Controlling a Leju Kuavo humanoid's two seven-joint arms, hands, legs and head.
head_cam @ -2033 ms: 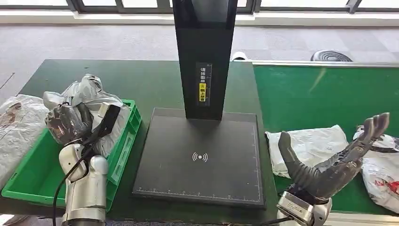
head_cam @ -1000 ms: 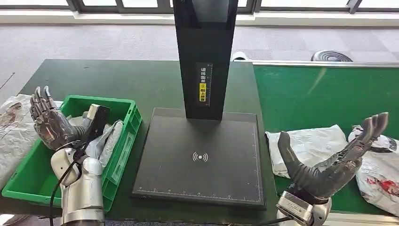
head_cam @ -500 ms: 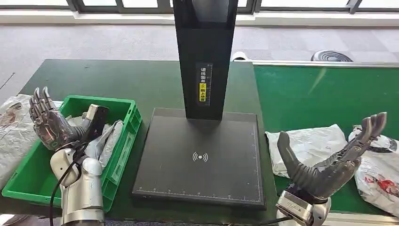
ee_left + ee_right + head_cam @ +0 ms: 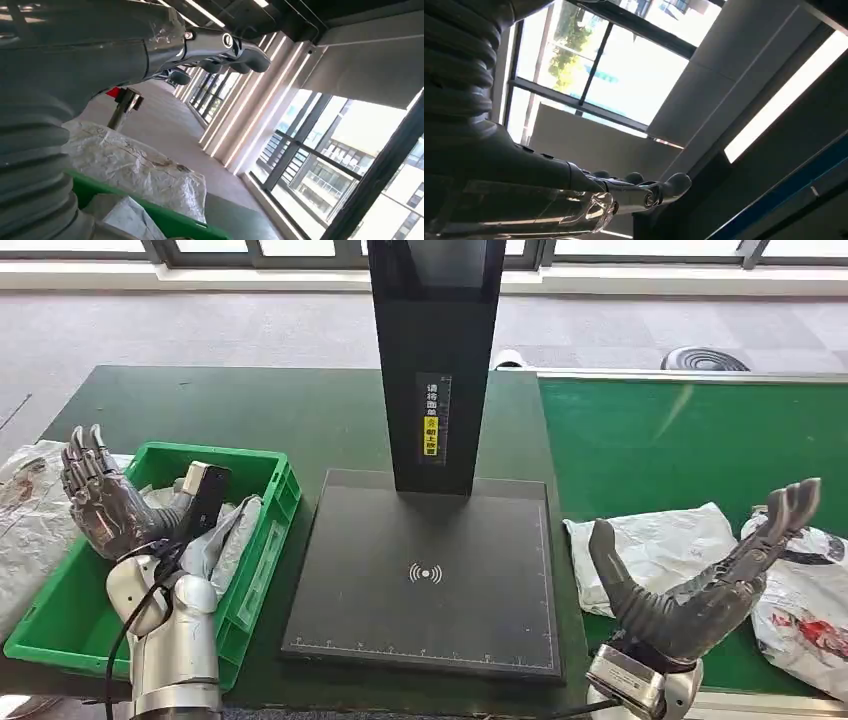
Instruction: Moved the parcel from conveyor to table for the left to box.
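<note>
The crumpled white plastic mailer parcel (image 4: 655,550) lies flat on the green conveyor belt (image 4: 690,440), just beyond the right hand (image 4: 700,585), which hovers palm-up with fingers spread and holds nothing; it looks light, soft and slippery, so a pinch on a bunched edge or a scoop under its middle should serve. Left of the belt sit a black scanning platform (image 4: 430,580), the dark green table (image 4: 250,415) and a green plastic crate (image 4: 75,610) with a bagged parcel (image 4: 225,540) inside, the left hand (image 4: 105,505) open above it, grey carpet and windows beyond.

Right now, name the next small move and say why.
Probably lower the right hand onto the white parcel on the green conveyor. That hand is open above it, the scanner pad is bare, and the left hand, open, has a parcel already in the green bin.
</note>
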